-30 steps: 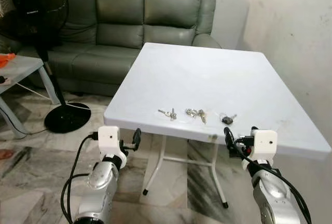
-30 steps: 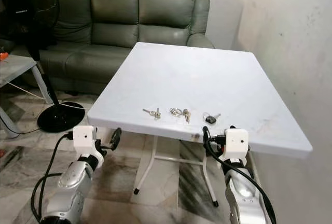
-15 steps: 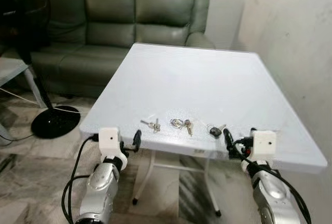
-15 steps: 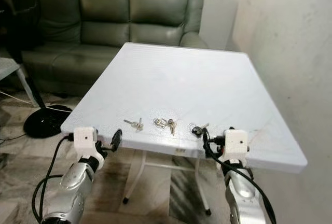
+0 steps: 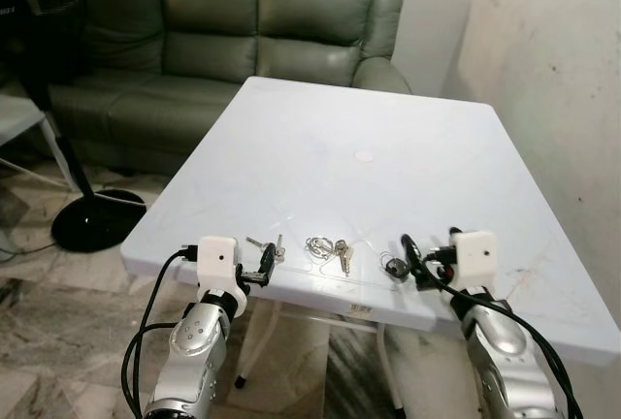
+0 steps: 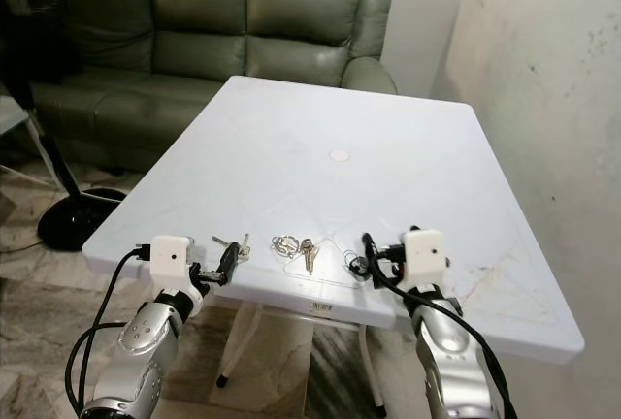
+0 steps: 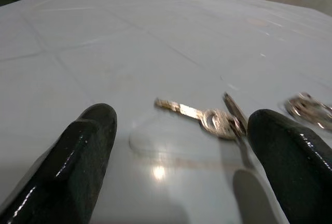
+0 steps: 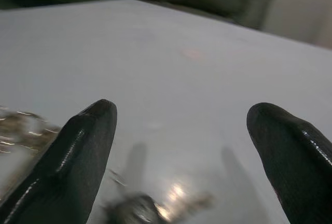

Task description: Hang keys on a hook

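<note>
Three sets of keys lie in a row near the front edge of the white table [image 5: 388,128]. A silver key pair [image 5: 269,244] is on the left, a silver key ring [image 5: 326,247] in the middle, and a black-headed key [image 5: 393,266] on the right. My left gripper [image 5: 260,266] hovers at the table edge just before the left pair, open; in the left wrist view the silver key pair [image 7: 210,120] lies between the fingers [image 7: 78,167]. My right gripper [image 5: 412,262] is open beside the black-headed key [image 8: 140,208], which is blurred.
A green sofa [image 5: 262,21] stands behind the table. A black fan base [image 5: 87,220] sits on the floor to the left. A plaster wall [image 5: 563,99] runs close along the table's right side. A small round mark [image 5: 363,156] lies mid-table.
The camera has come closer to the table. Both grippers have moved forward over the front edge of the table, reaching the keys.
</note>
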`<state>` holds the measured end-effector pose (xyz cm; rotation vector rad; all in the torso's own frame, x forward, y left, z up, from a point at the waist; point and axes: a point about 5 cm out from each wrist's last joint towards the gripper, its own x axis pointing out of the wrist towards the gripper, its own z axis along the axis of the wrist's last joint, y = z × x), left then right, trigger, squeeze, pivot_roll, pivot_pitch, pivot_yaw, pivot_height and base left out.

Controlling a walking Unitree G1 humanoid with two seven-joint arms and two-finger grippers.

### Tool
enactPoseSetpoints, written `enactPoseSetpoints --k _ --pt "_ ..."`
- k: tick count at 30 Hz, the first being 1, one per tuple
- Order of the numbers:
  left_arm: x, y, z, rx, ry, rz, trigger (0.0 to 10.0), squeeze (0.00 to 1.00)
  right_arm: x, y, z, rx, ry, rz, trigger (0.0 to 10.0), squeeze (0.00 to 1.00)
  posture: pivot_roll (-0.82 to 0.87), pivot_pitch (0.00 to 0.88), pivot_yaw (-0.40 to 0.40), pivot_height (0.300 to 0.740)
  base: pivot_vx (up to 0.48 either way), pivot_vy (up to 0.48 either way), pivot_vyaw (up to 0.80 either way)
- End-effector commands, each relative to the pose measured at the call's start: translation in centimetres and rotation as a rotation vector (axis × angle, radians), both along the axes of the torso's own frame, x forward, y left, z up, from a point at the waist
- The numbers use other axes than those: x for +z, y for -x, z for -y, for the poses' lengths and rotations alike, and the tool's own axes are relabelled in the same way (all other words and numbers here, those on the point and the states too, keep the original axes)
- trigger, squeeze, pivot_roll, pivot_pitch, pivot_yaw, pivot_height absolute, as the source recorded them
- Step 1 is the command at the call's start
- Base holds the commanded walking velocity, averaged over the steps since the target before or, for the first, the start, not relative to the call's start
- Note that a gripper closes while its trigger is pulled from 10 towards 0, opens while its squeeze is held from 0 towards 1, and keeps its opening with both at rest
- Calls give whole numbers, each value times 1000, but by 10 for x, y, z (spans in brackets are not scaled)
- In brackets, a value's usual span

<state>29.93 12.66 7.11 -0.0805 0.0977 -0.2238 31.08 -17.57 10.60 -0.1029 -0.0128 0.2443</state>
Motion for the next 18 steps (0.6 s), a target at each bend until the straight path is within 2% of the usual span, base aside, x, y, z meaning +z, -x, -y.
enactPoseSetpoints --k 1,4,13,18 --pt "0 3 6 -43 -20 -3 10000 0 -1 -1 2 37 31 -7 10000 0 33 15 -66 740 0 0 0" --pt "0 8 14 -80 -21 1 10000 0 2 -3 3 111 62 -13 10000 0 36 9 -67 740 0 0 0" --pt "3 10 18 -85 -24 11 10000 0 1 -5 4 210 113 -47 10000 0 38 7 -78 740 0 0 0" --pt "6 12 23 -108 -63 33 10000 0 -11 -4 4 254 154 -121 10000 0 40 17 -83 740 0 0 0"
